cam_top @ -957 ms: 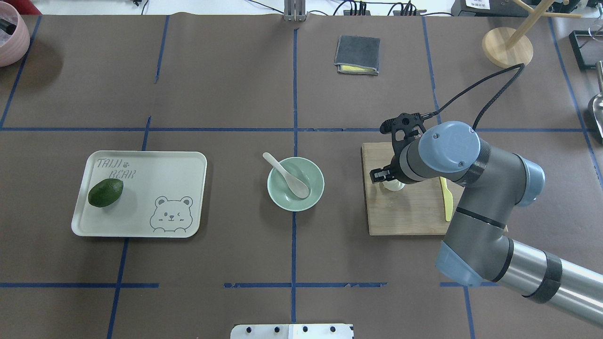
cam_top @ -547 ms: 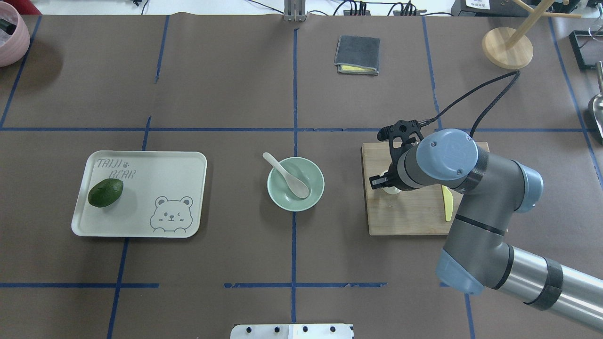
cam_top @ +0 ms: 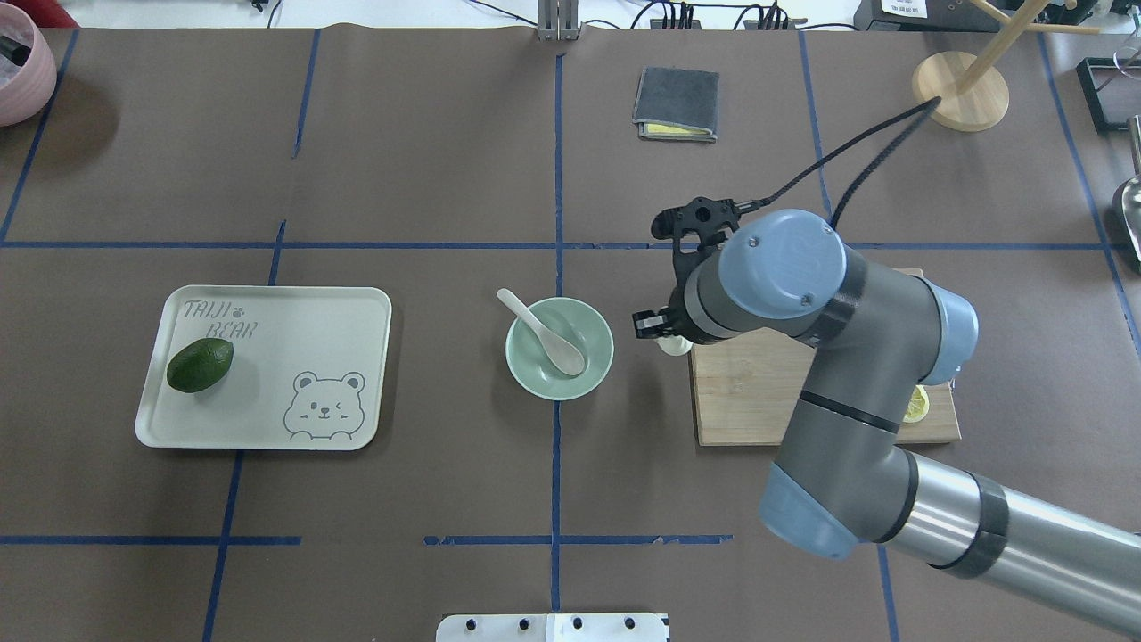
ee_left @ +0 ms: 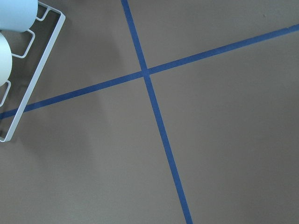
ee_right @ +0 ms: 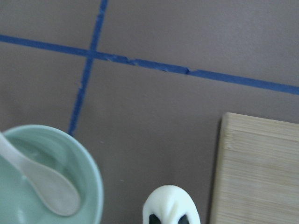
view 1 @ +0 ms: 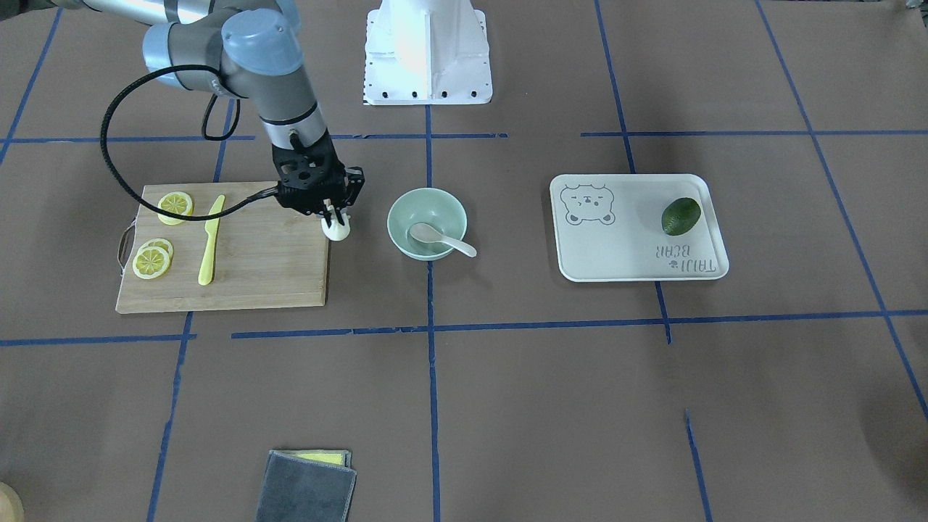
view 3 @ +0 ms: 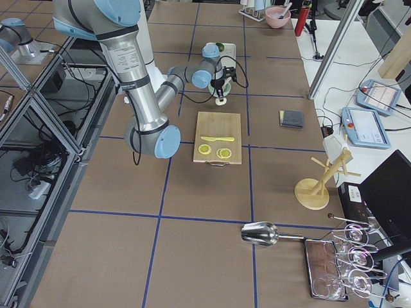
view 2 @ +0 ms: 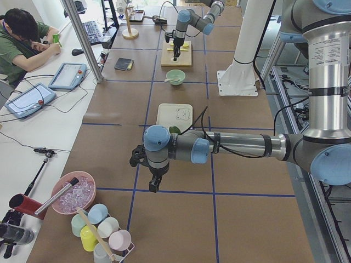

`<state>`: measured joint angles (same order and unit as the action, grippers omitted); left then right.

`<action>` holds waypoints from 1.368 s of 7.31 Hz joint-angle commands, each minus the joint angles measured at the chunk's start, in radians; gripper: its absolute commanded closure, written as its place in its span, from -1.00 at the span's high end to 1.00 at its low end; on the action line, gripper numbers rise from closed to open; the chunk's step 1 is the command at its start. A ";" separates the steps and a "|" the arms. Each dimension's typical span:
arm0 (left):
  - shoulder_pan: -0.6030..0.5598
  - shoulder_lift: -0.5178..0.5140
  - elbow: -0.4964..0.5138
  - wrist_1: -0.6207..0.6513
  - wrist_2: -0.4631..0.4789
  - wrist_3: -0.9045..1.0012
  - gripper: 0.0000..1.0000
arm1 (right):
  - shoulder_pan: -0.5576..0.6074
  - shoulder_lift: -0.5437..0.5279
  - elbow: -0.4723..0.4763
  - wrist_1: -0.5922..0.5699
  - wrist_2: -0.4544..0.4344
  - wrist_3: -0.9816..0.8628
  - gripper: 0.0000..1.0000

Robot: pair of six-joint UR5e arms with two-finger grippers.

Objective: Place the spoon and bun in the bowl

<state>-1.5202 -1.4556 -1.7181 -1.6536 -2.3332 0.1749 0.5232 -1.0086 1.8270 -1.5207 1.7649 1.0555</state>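
Left of centre, right hand (view 1: 335, 214) pinches bun (view 1: 337, 230) between cutting board (view 1: 246, 268) and mint bowl (view 1: 397, 206), spoon (view 1: 435, 238) inside; left hand (view 2: 154, 185): empty, open or closed cannot be told.

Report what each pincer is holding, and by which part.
The right pincer grips the bun from above, pinching its upper sides. Nothing shows in the left pincer.

Robotics lab: tape-gridded table (cam_top: 428, 178), seated operator (view 2: 19, 39).
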 commanded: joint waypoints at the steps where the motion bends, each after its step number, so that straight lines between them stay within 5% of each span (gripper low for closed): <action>1: 0.000 0.000 0.000 0.000 0.000 0.000 1.00 | -0.040 0.233 -0.120 -0.121 -0.028 0.119 -1.00; 2: 0.000 0.000 -0.001 0.000 0.000 0.000 1.00 | -0.075 0.239 -0.153 -0.118 -0.085 0.119 0.37; 3: 0.000 0.000 -0.005 0.000 0.000 0.000 1.00 | -0.092 0.229 -0.143 -0.121 -0.158 0.121 0.99; 5: 0.000 0.000 -0.003 0.000 0.000 0.000 1.00 | -0.091 0.193 -0.090 -0.139 -0.150 0.107 1.00; 6: 0.000 0.000 -0.001 0.000 0.000 0.002 1.00 | -0.071 0.185 -0.004 -0.247 -0.110 0.094 1.00; 8: 0.000 0.001 -0.001 0.000 0.002 0.002 1.00 | 0.123 0.153 0.060 -0.332 0.046 -0.097 1.00; 10: -0.001 0.003 0.002 0.003 0.003 0.002 1.00 | 0.420 -0.003 0.055 -0.325 0.231 -0.525 1.00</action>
<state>-1.5204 -1.4535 -1.7183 -1.6522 -2.3309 0.1764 0.7607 -0.9109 1.8812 -1.8446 1.8827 0.7959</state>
